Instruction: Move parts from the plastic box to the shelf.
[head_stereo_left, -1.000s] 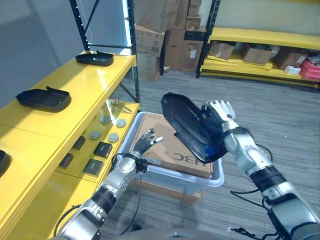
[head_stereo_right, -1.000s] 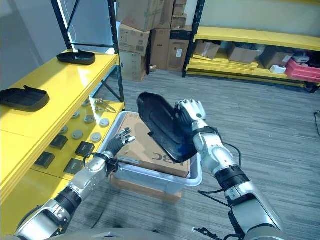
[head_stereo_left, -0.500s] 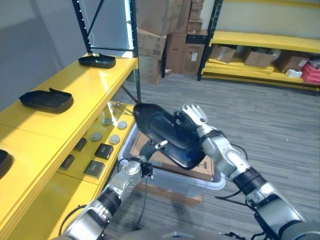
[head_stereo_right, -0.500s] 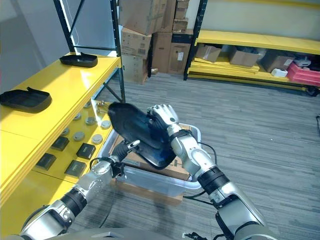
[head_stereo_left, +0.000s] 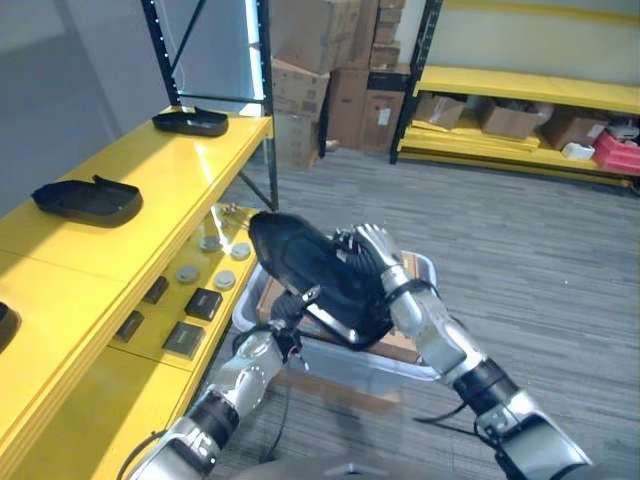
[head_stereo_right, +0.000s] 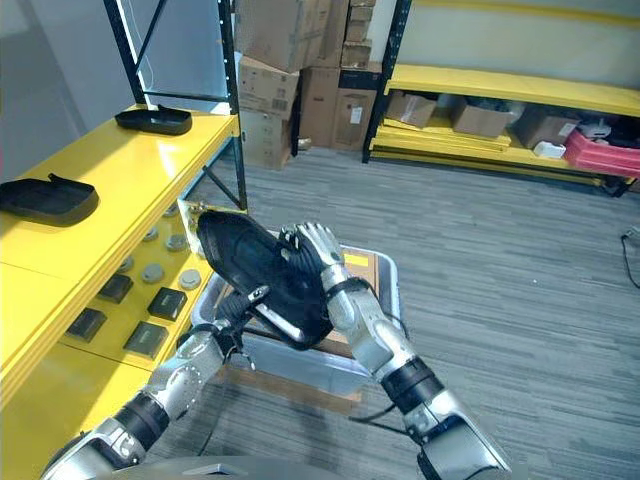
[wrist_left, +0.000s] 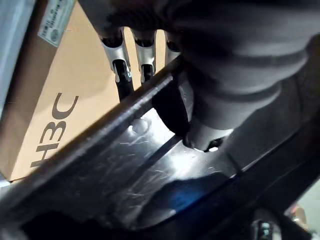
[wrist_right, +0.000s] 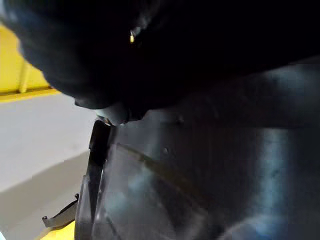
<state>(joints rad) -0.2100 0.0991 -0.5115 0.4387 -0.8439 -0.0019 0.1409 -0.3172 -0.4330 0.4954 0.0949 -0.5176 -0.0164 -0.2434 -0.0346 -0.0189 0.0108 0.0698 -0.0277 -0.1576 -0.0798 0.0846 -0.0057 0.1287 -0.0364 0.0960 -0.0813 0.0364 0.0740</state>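
Left eye view: our right hand (head_stereo_left: 372, 262) grips the black part (head_stereo_left: 310, 275) above the plastic box (head_stereo_left: 420, 268), long axis slanting toward the shelf (head_stereo_left: 150, 190); left hand (head_stereo_left: 290, 318) pinches its lower edge.

- Grey striped carpet floor (head_stereo_left: 560, 250) spreads from centre to 3 o'clock.
- Stacked cardboard boxes (head_stereo_left: 330, 70) stand at 12 o'clock.
- A far yellow rack (head_stereo_left: 520, 80) with black uprights holds cartons at 1 o'clock.
- Grey wall (head_stereo_left: 60, 90) at 10 o'clock.
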